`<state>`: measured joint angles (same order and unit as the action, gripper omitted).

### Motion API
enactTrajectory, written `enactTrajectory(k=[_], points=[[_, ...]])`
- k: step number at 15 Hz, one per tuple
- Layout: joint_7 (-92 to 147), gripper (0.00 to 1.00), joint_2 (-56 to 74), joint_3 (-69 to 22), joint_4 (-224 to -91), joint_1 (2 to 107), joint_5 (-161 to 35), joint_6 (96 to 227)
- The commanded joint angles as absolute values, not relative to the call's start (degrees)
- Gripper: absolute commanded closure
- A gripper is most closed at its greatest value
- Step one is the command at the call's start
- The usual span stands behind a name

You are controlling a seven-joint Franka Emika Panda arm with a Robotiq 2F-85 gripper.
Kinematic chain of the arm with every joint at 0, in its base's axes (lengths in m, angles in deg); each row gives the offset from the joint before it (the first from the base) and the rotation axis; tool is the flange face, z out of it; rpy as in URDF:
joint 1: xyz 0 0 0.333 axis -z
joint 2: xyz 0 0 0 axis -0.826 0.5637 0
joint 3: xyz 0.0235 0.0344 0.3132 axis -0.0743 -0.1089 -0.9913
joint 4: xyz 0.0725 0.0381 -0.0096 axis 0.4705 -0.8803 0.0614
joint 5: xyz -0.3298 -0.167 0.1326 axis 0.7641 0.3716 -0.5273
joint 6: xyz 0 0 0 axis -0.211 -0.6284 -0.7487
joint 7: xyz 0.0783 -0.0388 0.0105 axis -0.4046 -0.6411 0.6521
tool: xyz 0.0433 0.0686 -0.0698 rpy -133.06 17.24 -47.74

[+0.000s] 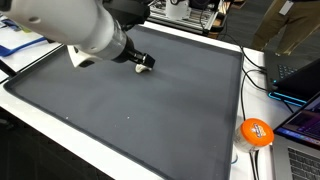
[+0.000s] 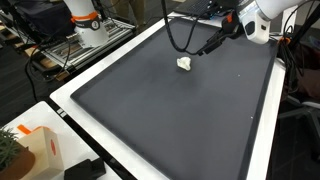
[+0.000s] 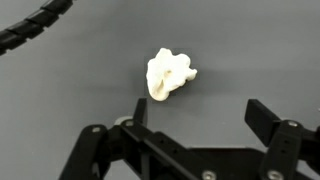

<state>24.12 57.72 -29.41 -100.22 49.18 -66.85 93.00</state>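
Note:
A small crumpled white lump (image 3: 170,75) lies on the dark grey mat (image 3: 60,110). It also shows in an exterior view (image 2: 184,64), toward the mat's far side. My gripper (image 3: 200,118) hovers over the mat with its two black fingers spread apart and nothing between them. The lump lies just ahead of the fingers, nearer the left one, and does not touch them. In both exterior views the gripper (image 1: 143,62) (image 2: 205,48) hangs low over the mat on the white arm, close beside the lump.
The mat (image 1: 150,120) sits in a white-edged table (image 2: 100,75). An orange round object (image 1: 256,132) and laptops (image 1: 298,72) lie past one edge. A black cable (image 2: 175,35) loops near the gripper. Another robot base (image 2: 85,22) and a box (image 2: 30,150) stand off the mat.

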Motion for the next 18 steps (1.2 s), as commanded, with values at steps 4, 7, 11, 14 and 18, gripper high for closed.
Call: enactTrajectory(k=[4,7,11,14,18], points=[[22.96,0.00,49.20,-29.49,-110.29,50.28,-68.01,102.71],[24.27,0.00,45.09,-29.13,-118.95,50.30,-66.93,110.60],[24.97,0.00,40.34,-28.67,-129.07,50.38,-66.26,119.92],[24.98,0.00,36.11,-28.08,-136.43,50.46,-66.20,123.14],[24.55,0.00,30.12,-28.38,-146.02,51.10,-67.38,126.01]])
